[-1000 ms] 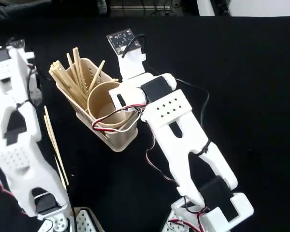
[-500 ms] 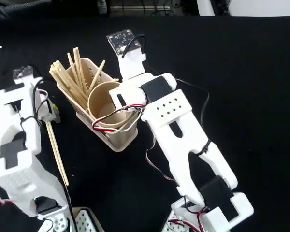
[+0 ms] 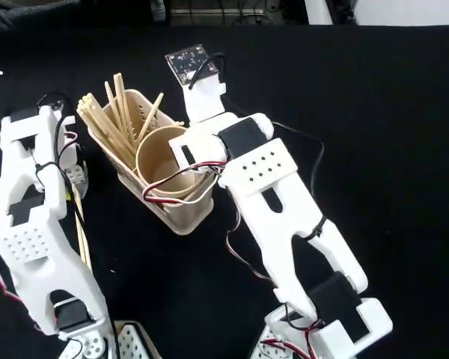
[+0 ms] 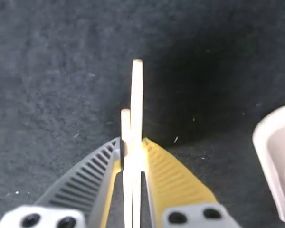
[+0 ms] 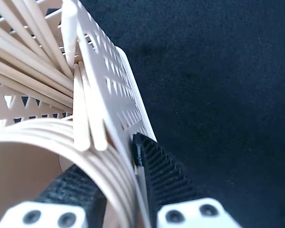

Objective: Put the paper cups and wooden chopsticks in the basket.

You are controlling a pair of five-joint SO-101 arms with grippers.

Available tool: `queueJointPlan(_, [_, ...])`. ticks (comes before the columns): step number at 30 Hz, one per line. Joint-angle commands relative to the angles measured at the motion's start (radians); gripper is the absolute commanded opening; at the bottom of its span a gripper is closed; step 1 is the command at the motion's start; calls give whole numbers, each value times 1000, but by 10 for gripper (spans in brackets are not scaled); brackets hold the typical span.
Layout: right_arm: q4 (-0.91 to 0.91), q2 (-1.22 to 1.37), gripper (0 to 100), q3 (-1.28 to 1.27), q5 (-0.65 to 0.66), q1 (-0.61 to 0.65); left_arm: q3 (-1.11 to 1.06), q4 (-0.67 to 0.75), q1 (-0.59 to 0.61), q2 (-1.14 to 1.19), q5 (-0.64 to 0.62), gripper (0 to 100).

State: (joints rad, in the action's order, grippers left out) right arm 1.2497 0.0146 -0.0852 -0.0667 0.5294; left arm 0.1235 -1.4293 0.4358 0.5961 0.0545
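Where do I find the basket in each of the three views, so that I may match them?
High view: basket left of centre, between the two arms.
Left wrist view: a pale curved wall beside the chopsticks, probably the basket.
Right wrist view: its perforated wall against the paper cups.
Shared landmark: the black table.

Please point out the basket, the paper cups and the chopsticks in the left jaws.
basket [image 3: 181, 217]: high view, on its outer wall.
paper cups [image 3: 163, 168]: high view, on the inner wall.
chopsticks [image 4: 137, 90]: left wrist view, on the longer stick.
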Motion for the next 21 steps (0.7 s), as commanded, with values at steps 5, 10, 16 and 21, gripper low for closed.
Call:
queueJointPlan(5, [5,203,11,-108,9,9,-25,-8,4,-192,-20,30])
queueJointPlan(10, [5,203,11,-108,9,9,-142,40,10,-522,-55,30])
queueJointPlan(16, [6,203,11,-110,9,9,-338,230,5,-927,-61,30])
queueJointPlan(21, [6,203,11,-110,9,9,-403,325,-16,-1206,-61,30])
